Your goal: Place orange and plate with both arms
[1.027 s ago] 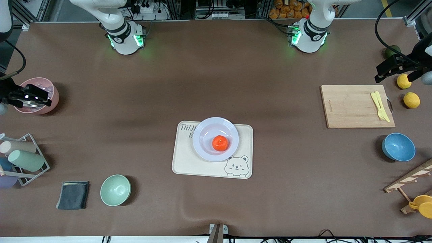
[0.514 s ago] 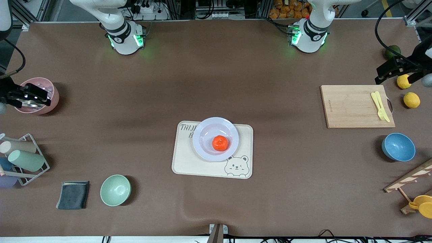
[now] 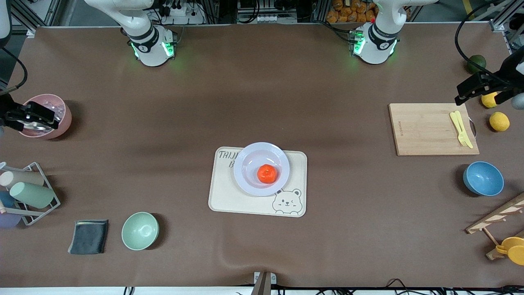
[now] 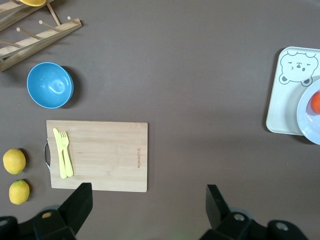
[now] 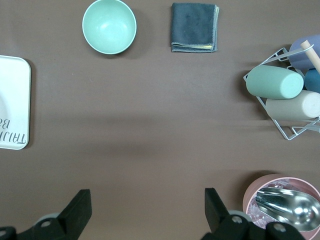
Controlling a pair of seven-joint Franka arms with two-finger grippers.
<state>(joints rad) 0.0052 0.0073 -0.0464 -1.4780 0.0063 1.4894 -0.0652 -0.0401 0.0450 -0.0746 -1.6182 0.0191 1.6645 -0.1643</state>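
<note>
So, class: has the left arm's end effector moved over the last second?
Yes, slightly. The left end effector has drifted away from the arms' bases, toward the cutting board, and now covers more of the lemon beneath it.

Two white Franka arms with black joint bands and green-lit bases; black two-finger grippers, left gripper [image 3: 477, 88], right gripper [image 3: 35, 115], trailing black cables.

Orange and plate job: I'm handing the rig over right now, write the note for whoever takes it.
Left gripper: open, empty, up over the table by the cutting board.
Right gripper: open, empty, over the pink bowl.
The orange sits in the plate, and the plate rests on the cream tray.
Done: both appear placed.
Left: apparently nothing but parking the arms.
</note>
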